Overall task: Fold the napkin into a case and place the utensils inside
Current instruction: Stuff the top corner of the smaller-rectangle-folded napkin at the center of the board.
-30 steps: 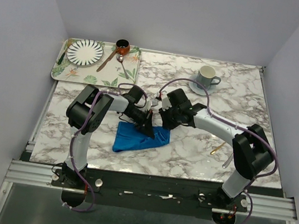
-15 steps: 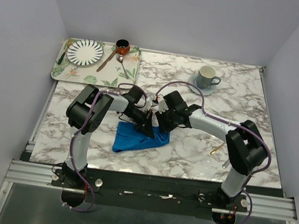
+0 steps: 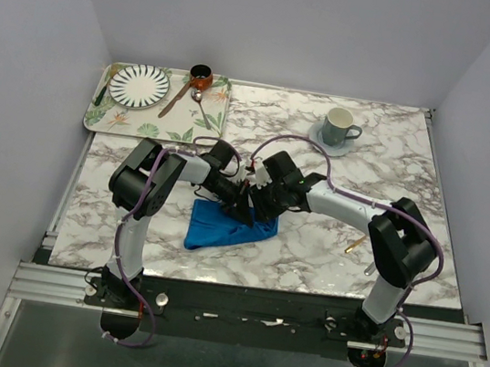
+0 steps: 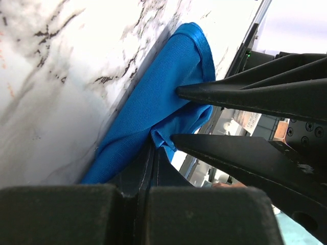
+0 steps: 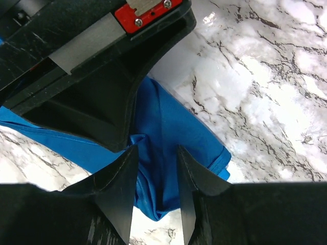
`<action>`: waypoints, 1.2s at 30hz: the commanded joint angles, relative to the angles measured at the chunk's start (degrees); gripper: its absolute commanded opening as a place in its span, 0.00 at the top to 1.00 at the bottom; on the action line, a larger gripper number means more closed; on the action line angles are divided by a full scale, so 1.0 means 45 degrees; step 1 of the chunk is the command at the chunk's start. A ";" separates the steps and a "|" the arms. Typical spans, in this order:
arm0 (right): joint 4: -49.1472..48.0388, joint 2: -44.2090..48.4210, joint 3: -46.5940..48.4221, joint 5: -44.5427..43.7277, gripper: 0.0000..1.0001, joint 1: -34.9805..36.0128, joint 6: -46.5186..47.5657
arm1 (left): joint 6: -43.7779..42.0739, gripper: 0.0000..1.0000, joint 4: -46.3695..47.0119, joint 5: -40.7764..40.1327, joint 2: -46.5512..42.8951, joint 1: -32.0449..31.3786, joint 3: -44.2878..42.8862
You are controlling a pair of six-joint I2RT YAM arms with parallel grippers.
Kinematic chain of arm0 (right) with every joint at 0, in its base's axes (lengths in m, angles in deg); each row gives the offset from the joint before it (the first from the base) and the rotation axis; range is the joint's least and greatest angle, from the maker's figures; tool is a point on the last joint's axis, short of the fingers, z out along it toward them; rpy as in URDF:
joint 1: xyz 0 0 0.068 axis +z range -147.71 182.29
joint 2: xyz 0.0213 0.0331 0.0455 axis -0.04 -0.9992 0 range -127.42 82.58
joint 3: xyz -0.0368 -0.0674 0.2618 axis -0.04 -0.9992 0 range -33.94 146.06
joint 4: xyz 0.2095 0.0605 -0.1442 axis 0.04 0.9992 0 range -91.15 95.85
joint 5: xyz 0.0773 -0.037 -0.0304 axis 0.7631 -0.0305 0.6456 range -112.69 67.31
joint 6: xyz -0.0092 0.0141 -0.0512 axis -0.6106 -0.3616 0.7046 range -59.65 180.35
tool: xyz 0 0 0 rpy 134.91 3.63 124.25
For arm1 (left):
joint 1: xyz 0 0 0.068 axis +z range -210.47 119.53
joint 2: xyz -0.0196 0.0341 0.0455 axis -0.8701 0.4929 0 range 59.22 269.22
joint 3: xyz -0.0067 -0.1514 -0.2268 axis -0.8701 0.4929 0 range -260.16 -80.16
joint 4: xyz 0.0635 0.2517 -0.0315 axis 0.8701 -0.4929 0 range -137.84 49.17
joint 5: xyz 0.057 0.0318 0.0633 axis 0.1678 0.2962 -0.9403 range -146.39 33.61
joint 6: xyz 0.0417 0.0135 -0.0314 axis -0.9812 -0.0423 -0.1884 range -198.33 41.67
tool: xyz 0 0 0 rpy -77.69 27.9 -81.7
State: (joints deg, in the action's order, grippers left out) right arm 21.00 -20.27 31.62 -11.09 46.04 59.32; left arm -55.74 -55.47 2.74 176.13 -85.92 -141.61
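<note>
The blue napkin (image 3: 217, 228) lies crumpled on the marble table, just in front of both grippers. My left gripper (image 3: 238, 203) is shut on a fold of the napkin (image 4: 153, 97) toward its near edge. My right gripper (image 3: 256, 207) is open, and its fingers (image 5: 120, 173) straddle a raised fold of the napkin (image 5: 166, 127) right beside the left gripper's body (image 5: 92, 71). Its two fingers (image 4: 245, 94) also show in the left wrist view. The gold spoon (image 3: 353, 247) and the silver utensil (image 3: 370, 263) lie at the table's right front, apart from both grippers.
A leaf-patterned tray (image 3: 208, 121) at the back left holds a striped plate (image 3: 139, 85), a brown-handled spoon (image 3: 181, 96) and a small brown pot (image 3: 201, 75). A grey-green cup (image 3: 337, 125) stands on a saucer at the back right.
My right arm has swung left, bringing its open gripper in against the left gripper over the napkin. The left gripper has held still on the cloth.
</note>
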 commanded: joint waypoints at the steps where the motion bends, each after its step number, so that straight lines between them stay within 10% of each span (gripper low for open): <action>1: 0.0135 -0.0270 0.0158 -0.0876 0.57 0.0122 0.0035 | -0.0566 1.00 -0.0225 -0.1989 0.0701 0.0109 0.0238; 18: 0.0487 -0.0290 -0.0116 -0.1113 0.69 0.0122 0.0582 | -0.0547 1.00 -0.0244 -0.2027 0.0702 0.0090 0.0218; 26: 0.0858 0.0296 0.0312 -0.1697 0.99 0.0122 0.0348 | -0.0508 1.00 -0.0225 -0.2028 0.0780 0.0090 0.0179; 36: 0.0956 0.0882 0.0217 -0.1757 1.00 0.0122 0.0270 | -0.0547 1.00 -0.0283 -0.2047 0.0760 0.0109 0.0160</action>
State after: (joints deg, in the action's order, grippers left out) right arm 23.82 -19.61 32.16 -17.56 46.17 60.85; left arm -55.72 -55.56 2.92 176.34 -85.90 -141.74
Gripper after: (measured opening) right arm 0.011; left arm 0.009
